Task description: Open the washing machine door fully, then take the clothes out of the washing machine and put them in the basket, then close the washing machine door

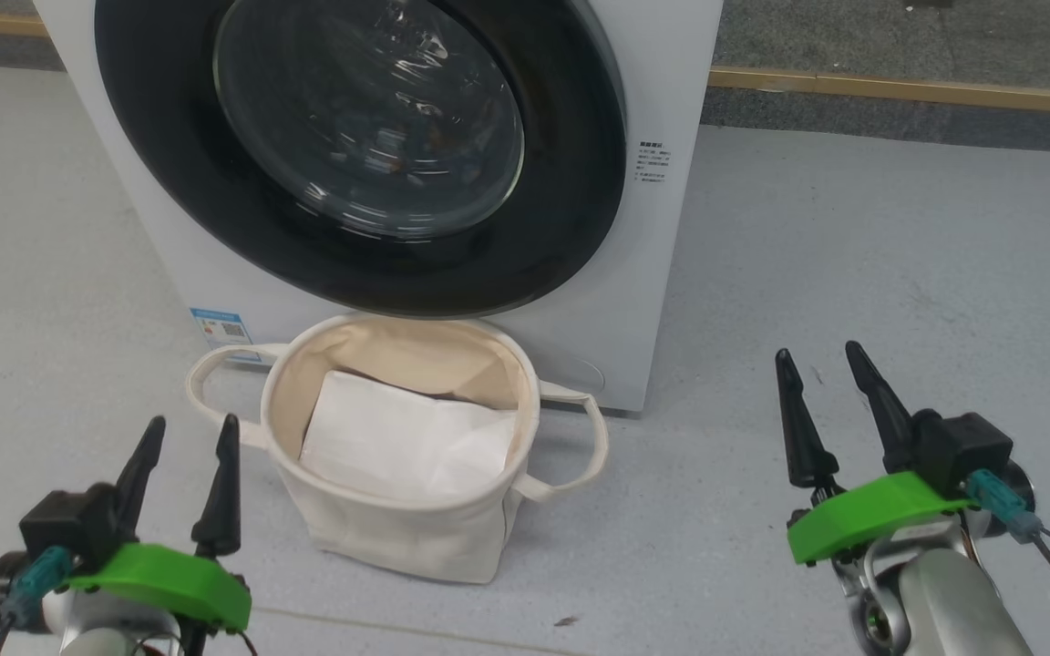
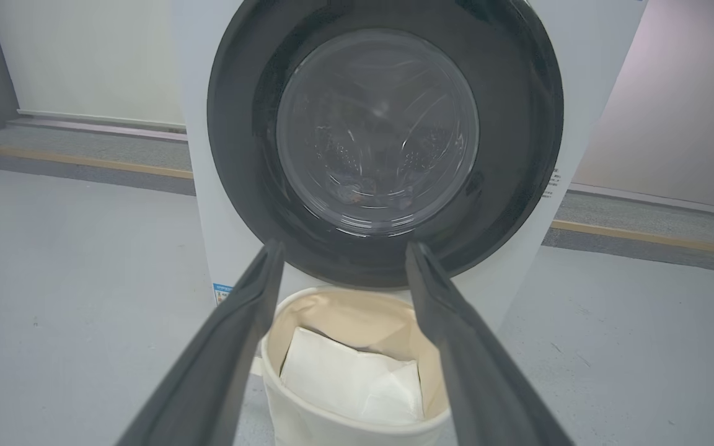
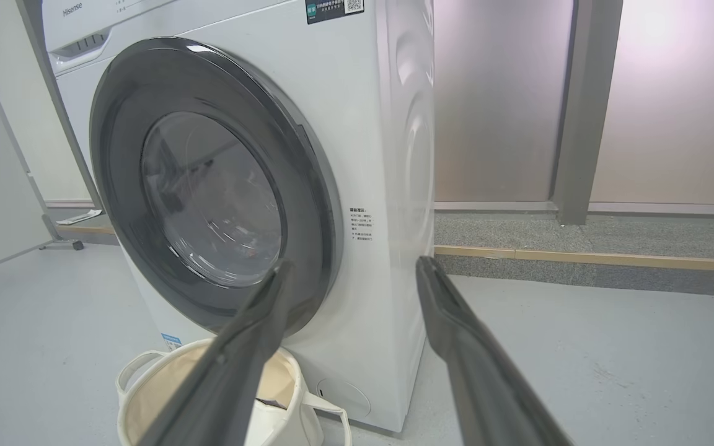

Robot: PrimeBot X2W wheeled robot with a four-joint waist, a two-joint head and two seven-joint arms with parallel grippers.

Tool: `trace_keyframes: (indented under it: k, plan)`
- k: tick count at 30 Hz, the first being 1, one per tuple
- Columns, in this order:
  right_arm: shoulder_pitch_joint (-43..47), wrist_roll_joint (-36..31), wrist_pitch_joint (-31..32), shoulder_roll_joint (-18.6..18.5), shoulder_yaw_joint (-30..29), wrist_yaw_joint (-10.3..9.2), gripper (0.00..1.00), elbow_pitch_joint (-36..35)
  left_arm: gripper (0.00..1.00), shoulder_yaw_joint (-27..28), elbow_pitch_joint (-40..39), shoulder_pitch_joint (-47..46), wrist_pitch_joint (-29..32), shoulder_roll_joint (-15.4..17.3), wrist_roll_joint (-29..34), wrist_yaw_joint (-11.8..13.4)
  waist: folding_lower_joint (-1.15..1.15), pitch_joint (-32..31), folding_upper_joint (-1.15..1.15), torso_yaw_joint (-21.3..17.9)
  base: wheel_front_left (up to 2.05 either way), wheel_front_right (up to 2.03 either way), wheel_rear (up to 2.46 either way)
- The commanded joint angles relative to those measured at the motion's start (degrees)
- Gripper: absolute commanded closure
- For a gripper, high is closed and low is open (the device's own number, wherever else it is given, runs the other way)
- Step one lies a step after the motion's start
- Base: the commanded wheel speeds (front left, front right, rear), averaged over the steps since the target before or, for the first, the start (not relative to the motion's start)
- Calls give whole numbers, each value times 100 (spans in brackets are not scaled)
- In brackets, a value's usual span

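The white washing machine stands ahead with its round black-rimmed door shut flat against the front. Through the glass only faint dark shapes show in the drum; the clothes cannot be made out. The cream basket sits on the floor right below the door, holding a white sheet. My left gripper hovers open to the basket's left, and my right gripper hovers open well to its right, both empty. The door, the machine and the basket also show in the right wrist view.
Grey floor spreads around the machine. A raised ledge with a wooden strip runs along the back wall. A metal post stands right of the machine. A stand's foot with a caster rests on the floor, left of the machine in the right wrist view.
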Motion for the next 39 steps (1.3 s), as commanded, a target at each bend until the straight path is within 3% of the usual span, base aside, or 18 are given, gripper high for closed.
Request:
trace_keyframes:
  k: [1,13,21,39]
  plan:
    - [-348,-170,-81,-40,162,40,0,-230,0,195,-222,-383,-86,251,140,40,0,-1,0,3,0,0,0]
    - [-444,-112,-226,-45,217,43,0,-184,0,79,-248,-452,-231,341,346,15,0,-11,0,17,0,0,0]
    - [-416,105,-226,-45,29,43,0,-47,0,167,-408,-402,-223,172,-177,-283,0,-35,0,12,0,0,0]
    - [-429,245,-226,-45,95,43,0,107,0,113,-461,-317,-210,202,-249,-292,0,-16,0,36,0,0,0]
